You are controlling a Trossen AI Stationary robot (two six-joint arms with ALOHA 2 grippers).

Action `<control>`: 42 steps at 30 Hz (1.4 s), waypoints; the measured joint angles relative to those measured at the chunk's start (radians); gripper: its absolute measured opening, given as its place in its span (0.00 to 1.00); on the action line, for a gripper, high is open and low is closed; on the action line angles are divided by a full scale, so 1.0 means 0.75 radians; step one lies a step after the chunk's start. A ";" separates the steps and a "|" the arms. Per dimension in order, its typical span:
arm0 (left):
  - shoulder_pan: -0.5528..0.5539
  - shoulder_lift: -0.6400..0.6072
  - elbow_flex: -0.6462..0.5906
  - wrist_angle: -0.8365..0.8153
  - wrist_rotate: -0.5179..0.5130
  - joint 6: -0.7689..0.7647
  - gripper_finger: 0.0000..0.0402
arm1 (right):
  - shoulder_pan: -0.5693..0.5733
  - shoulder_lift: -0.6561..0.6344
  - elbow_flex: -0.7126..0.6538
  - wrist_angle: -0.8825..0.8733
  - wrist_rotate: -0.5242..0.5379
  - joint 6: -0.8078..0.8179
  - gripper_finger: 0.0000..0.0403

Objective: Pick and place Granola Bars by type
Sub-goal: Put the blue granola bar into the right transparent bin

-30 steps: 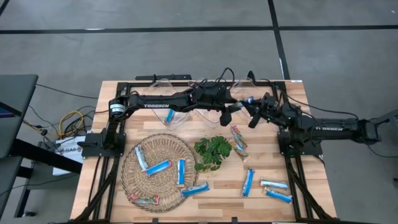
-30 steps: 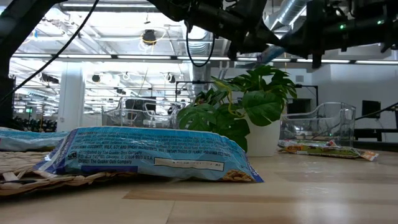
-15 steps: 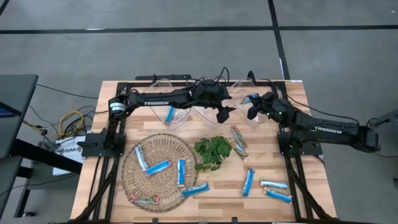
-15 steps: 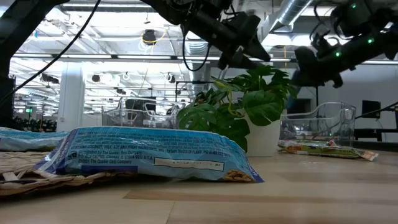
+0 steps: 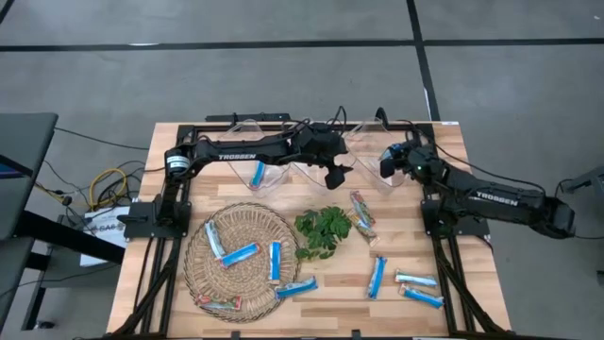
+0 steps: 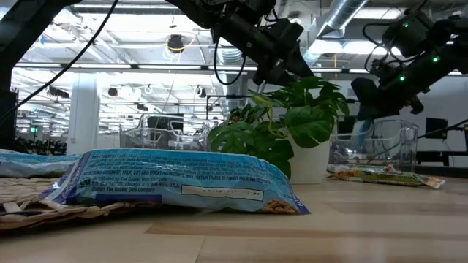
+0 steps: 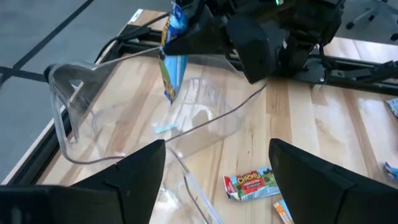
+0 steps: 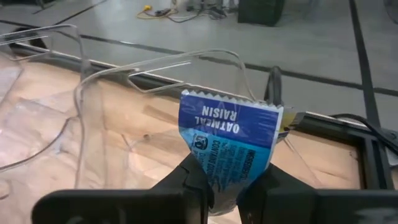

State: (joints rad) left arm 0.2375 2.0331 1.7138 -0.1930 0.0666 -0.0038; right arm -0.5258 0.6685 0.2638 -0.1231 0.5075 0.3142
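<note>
One blue bar (image 8: 231, 149) hangs lengthwise, clamped in the right gripper (image 8: 224, 186) fingers directly above a clear bin (image 8: 93, 81) at the counter's far edge; left gripper (image 5: 335, 175), fingers apart, waits nearby.

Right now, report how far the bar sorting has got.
Done: one blue bar lies in a clear bin. In hand: the right gripper is shut on a blue bar above another clear bin; the left gripper is open, empty. Left: bars in the wicker basket and loose on the table.
</note>
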 joint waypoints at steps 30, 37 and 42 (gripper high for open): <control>-0.001 -0.001 0.000 0.000 0.114 0.028 0.69 | -0.036 -0.018 0.021 -0.001 -0.303 -0.047 0.65; -0.001 -0.001 0.000 -0.002 0.147 0.030 0.69 | -0.014 -0.048 0.168 -0.003 -0.719 -0.031 0.65; -0.001 -0.001 0.000 -0.027 0.148 0.053 0.69 | 0.120 -0.036 0.265 -0.039 -0.856 0.003 0.65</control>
State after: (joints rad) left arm 0.2371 2.0327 1.7138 -0.2129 0.1777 0.0362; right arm -0.4360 0.6413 0.4624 -0.1524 -0.1348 0.3163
